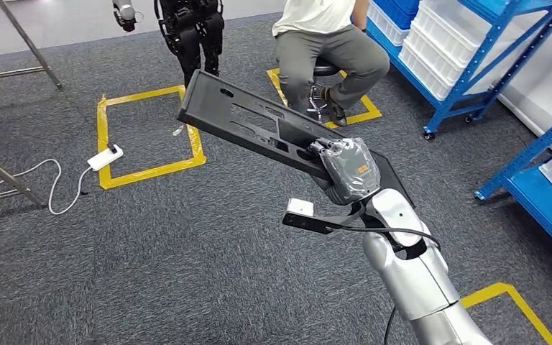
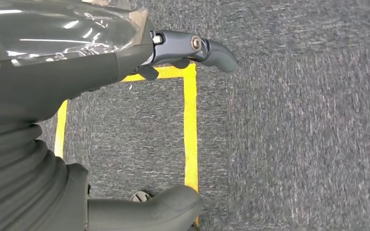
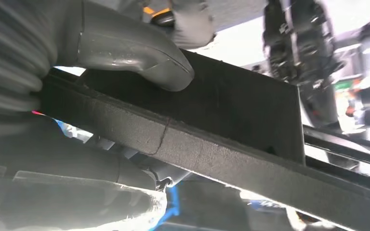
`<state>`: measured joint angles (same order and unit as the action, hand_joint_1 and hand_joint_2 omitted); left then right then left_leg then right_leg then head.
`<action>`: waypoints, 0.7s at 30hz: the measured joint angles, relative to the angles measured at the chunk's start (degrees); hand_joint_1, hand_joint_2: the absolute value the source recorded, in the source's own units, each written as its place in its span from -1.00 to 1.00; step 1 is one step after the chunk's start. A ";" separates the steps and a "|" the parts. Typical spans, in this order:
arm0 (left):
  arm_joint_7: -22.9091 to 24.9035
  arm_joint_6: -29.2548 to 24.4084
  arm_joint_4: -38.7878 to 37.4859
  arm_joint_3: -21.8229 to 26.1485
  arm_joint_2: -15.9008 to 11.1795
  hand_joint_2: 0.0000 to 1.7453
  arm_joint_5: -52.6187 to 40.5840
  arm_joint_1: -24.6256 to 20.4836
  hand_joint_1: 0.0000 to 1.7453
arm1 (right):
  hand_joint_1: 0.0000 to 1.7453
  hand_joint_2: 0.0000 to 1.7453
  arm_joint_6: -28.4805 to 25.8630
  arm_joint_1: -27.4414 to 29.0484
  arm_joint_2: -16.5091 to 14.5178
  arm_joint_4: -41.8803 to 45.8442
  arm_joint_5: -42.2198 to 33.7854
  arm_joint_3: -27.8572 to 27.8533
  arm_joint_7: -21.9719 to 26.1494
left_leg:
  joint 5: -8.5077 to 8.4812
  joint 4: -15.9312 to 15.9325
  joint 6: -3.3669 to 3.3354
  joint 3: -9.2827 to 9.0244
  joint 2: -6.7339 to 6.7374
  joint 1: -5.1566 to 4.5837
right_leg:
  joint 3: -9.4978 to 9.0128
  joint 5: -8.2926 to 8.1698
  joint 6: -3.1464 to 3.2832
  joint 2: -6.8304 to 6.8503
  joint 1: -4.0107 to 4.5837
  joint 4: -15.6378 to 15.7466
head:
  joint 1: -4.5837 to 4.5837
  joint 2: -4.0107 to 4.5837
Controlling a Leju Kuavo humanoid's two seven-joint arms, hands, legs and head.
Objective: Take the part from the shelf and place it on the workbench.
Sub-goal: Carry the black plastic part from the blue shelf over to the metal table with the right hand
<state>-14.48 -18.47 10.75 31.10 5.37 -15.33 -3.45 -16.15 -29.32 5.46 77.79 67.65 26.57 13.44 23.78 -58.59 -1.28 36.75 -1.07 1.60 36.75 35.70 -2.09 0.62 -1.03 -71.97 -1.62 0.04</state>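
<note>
A grey carpet floor [image 1: 187,251] carried yellow tape squares [image 1: 147,133], and blue shelves [image 1: 467,43] with white bins stood along its far right edge. A seated person [image 1: 327,50] faced the scene beside another robot [image 1: 190,29]. The long black part [image 1: 259,126] was held up in the air above the floor, tilted, grasped at its near end by the right robot hand [image 1: 345,169]. The left robot hand [image 2: 188,48] hung over the carpet, fingers apart, holding nothing. A white power strip [image 1: 105,157] lay on the floor.
</note>
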 joint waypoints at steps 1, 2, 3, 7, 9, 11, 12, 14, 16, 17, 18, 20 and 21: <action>0.01 0.12 0.00 -0.01 0.01 1.00 -0.19 -0.01 -1.00 | 1.00 1.00 -0.20 0.37 0.25 -0.01 0.06 0.09 0.01 | 0.03 -0.01 -0.05 -0.01 -0.84 -0.13 | 1.60 0.44 -0.13 -0.30 0.06 -2.41 | 0.02 0.00; -0.02 0.22 0.00 -0.01 0.03 1.00 -0.35 0.01 -1.00 | 1.00 1.00 -0.38 0.70 0.49 -0.02 0.08 0.15 0.01 | 0.04 -0.02 -0.07 -0.02 -1.69 -0.25 | 2.19 -0.10 -0.42 -0.46 0.12 -2.58 | 0.04 0.00; -0.13 0.31 0.00 -0.02 0.05 1.00 -0.44 0.04 -1.00 | 1.00 1.00 -0.51 0.91 0.66 -0.03 0.08 0.21 0.01 | 0.04 -0.04 -0.07 -0.06 -2.51 -0.35 | 1.58 -1.60 -0.78 -0.68 0.14 -0.26 | 0.03 0.00; -0.71 0.50 0.00 -0.02 -0.04 1.00 -0.65 0.02 -1.00 | 1.00 1.00 -0.74 1.03 0.85 -0.20 0.16 0.56 0.07 | -0.01 -0.11 0.38 -0.08 -4.93 -0.63 | -3.80 -7.79 -0.69 -3.19 0.29 13.06 | 0.03 0.00; -0.80 0.82 -0.01 -0.02 -0.07 1.00 -0.91 0.14 -1.00 | 1.00 1.00 -0.79 1.04 0.75 -0.33 0.41 0.85 0.05 | -0.25 0.14 0.97 0.10 -5.67 -0.61 | -4.02 -8.13 0.27 -2.67 0.74 13.44 | 0.07 0.00; -0.81 1.10 -0.02 -0.07 -0.05 1.00 -1.41 0.34 -1.00 | 1.00 1.00 -0.81 1.07 0.67 -0.31 0.68 1.03 -0.30 | 0.20 -0.44 1.47 0.61 -4.65 -0.54 | -4.22 -8.54 1.32 -1.75 0.44 13.80 | -0.04 0.00; -0.80 1.14 -0.02 -0.10 -0.03 1.00 -1.71 0.38 -1.00 | 1.00 1.00 -0.81 1.11 0.70 -0.24 0.78 1.06 -0.52 | 1.23 -1.96 1.66 1.36 -3.32 -0.59 | -4.34 -8.70 1.90 -1.25 0.26 14.02 | -0.14 0.00; -0.72 1.19 -0.02 -0.19 0.02 1.00 -2.08 0.33 -1.00 | 1.00 1.00 -0.81 1.42 0.85 -0.04 0.87 1.08 -0.90 | 4.86 -8.66 1.97 4.54 -0.48 -0.61 | -4.46 -8.73 2.74 -0.16 0.39 14.18 | -0.29 0.00; -0.57 1.19 -0.02 -0.24 0.05 1.00 -2.19 0.30 -1.00 | 1.00 1.00 -0.81 2.03 1.05 0.05 0.92 1.10 -1.02 | 7.50 -15.70 2.29 7.91 0.25 -0.44 | -4.50 -8.61 2.97 1.09 0.74 14.17 | -0.30 0.00; -0.51 1.19 -0.02 -0.25 0.06 1.00 -2.21 0.34 -1.00 | 1.00 1.00 -0.81 2.31 1.13 0.07 0.93 1.11 -1.04 | 7.41 -16.72 2.37 8.40 0.34 -0.40 | -4.52 -8.56 3.03 1.70 0.83 14.15 | -0.32 0.00; -0.44 1.18 -0.02 -0.26 0.05 1.00 -2.22 0.37 -1.00 | 1.00 1.00 -0.80 2.53 1.19 0.09 0.96 1.14 -1.06 | 6.23 -15.19 2.38 7.55 0.56 -0.39 | -4.57 -8.50 3.08 2.30 0.89 14.14 | -0.32 0.00; -0.31 1.15 -0.02 -0.26 0.02 1.00 -2.22 0.33 -1.00 | 1.00 1.00 -0.74 2.71 1.27 0.21 1.03 1.20 -1.12 | 2.85 -7.36 2.16 3.28 2.44 -0.49 | -4.75 -8.28 2.99 3.35 1.02 14.10 | -0.36 0.00; -0.20 1.13 -0.02 -0.26 -0.01 1.00 -2.19 0.27 -1.00 | 1.00 1.00 -0.69 2.71 1.31 0.30 1.07 1.23 -1.17 | 1.63 -3.68 1.87 1.24 3.50 -0.65 | -4.82 -8.11 2.81 3.82 1.30 14.04 | -0.32 0.00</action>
<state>-14.68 -17.35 10.74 30.84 5.37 -17.52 -3.19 -16.84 -26.61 6.77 78.10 68.72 27.80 12.27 25.41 -62.26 0.59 37.99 2.43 0.95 31.93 27.59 0.71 4.45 0.27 -57.93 -1.94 0.04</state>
